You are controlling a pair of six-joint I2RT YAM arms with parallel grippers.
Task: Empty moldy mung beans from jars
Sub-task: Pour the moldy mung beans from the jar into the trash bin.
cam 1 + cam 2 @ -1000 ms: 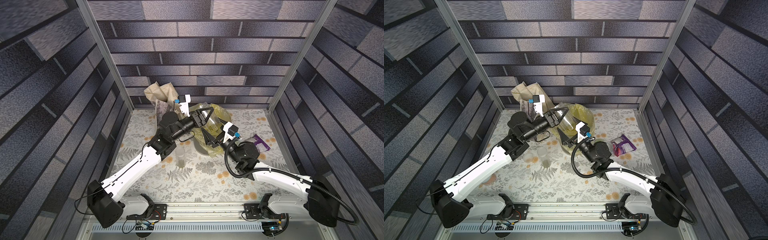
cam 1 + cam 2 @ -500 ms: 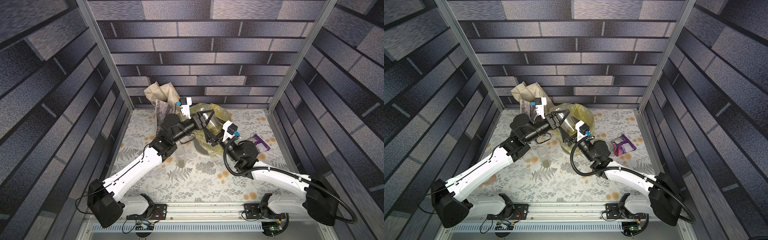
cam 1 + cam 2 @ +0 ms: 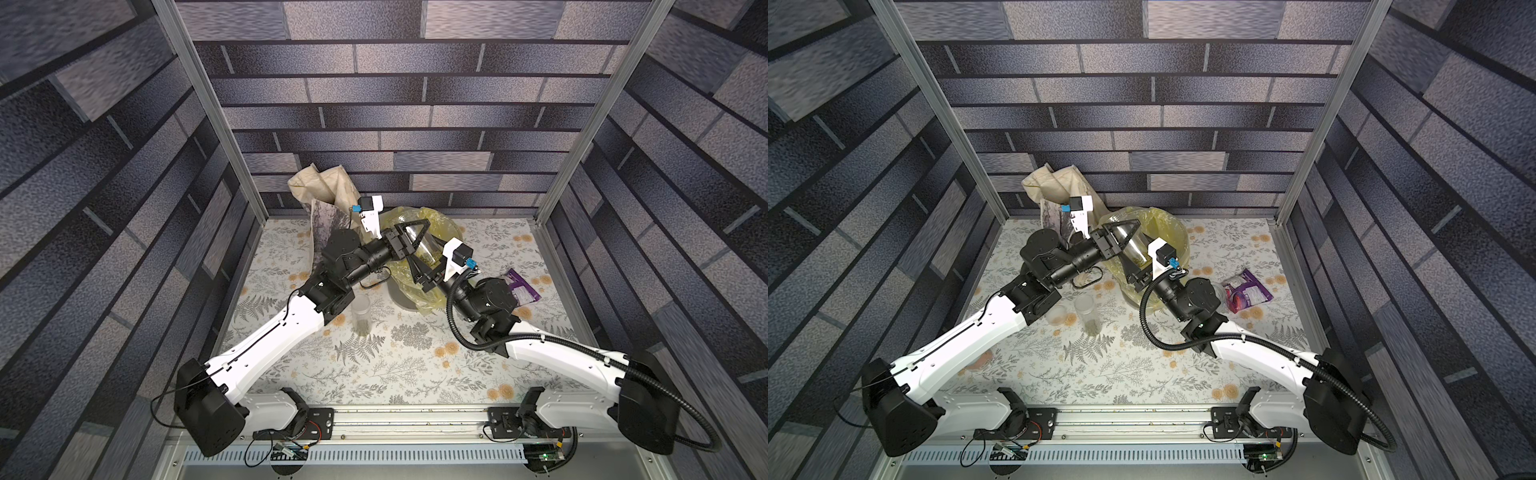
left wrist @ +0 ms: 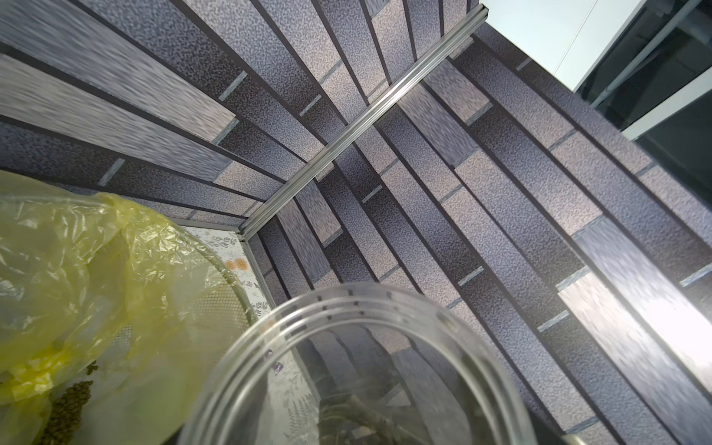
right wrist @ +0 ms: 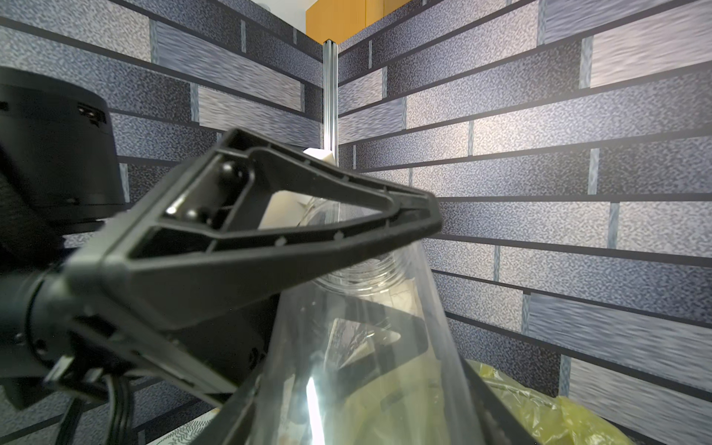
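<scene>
In a top view the left arm [image 3: 282, 332] rises from the front of the cell with its elbow bent and its forearm and wrist angled toward the far middle. The left gripper [image 3: 422, 243] is turned on its side, jaws spread wide, with one finger above and one below the neck of a clear jar [image 3: 426, 251]; whether they press on it cannot be told. The right arm [image 3: 561, 349] lies low, bends sharply at its wrist joints and meets the left from the opposite side, and the right gripper [image 3: 422, 266] points up and away with its fingers [image 5: 485, 408] flat against the jar's two sides, clamping its lower body.
</scene>
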